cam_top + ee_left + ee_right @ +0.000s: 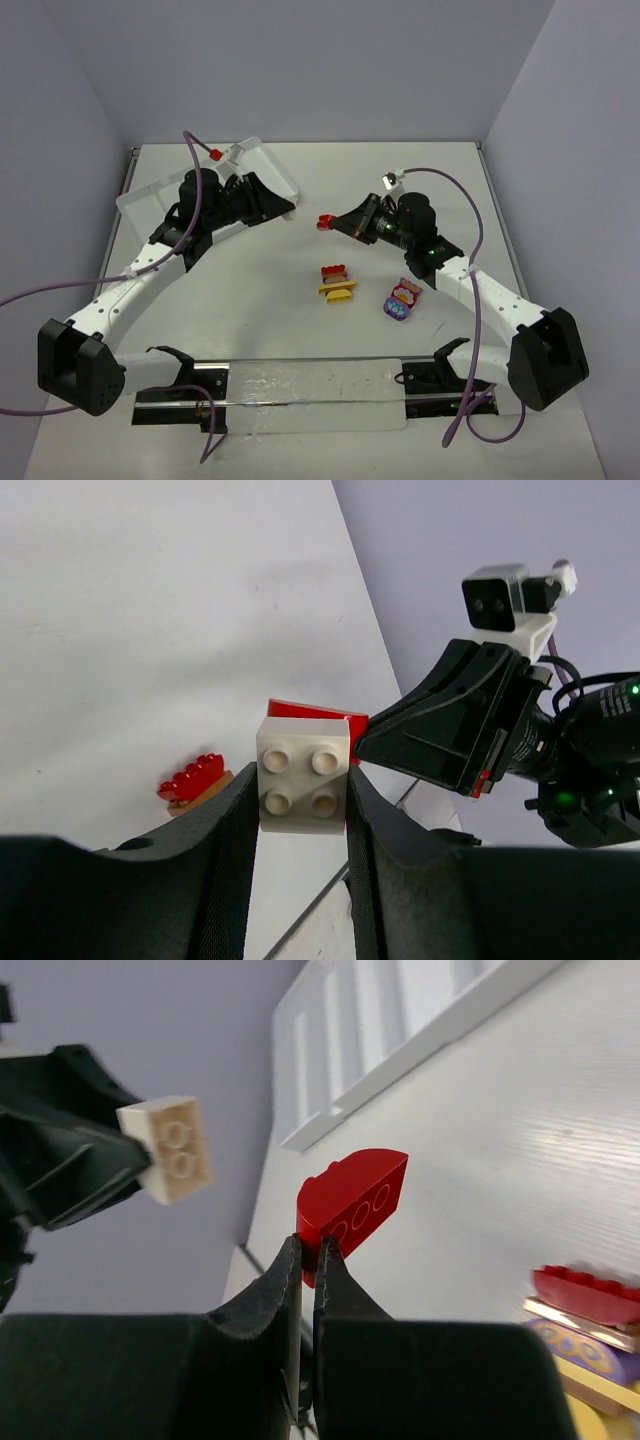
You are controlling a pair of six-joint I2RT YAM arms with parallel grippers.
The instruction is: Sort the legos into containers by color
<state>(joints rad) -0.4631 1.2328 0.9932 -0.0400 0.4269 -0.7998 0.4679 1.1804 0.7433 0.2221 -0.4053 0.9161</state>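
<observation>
My left gripper (290,208) is shut on a white brick (304,773), held in the air beside the white compartment tray (160,200). My right gripper (327,222) is shut on a red brick (352,1211), which also shows in the top view (323,221), above the table's middle. The two bricks are apart. A red, brown and yellow cluster (337,281) and a purple and pink cluster (401,300) lie on the table near the front centre. The red and brown cluster shows in the left wrist view (194,780) too.
The tray stands tilted at the back left, its edge visible in the right wrist view (420,1030). A metal rail (310,385) runs along the near edge between the arm bases. Walls close the table on three sides.
</observation>
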